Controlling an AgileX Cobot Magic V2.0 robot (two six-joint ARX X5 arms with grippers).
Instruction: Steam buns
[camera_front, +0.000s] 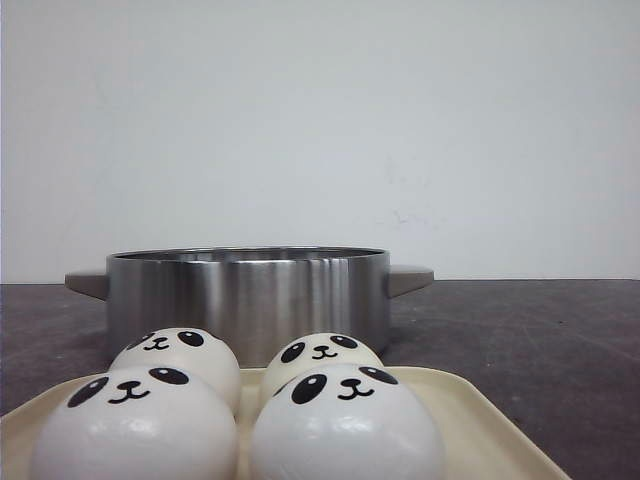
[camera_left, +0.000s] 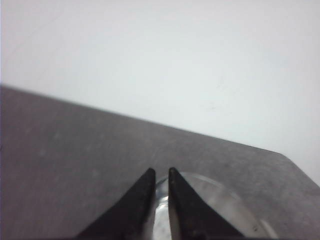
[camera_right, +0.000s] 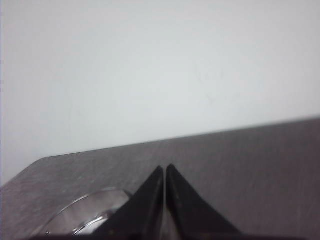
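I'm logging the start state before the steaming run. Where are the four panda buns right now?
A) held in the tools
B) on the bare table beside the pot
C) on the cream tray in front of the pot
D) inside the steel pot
C: all four buns sit in two rows on the cream tray, in front of the steel pot.

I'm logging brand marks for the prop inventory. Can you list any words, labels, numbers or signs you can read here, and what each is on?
None: no readable text shows in any view.
The buns carry only painted panda faces, no lettering.
The steel pot, the cream tray, the dark table and the wall bear no visible marks.
The clear round object by the left gripper is too blurred to tell.
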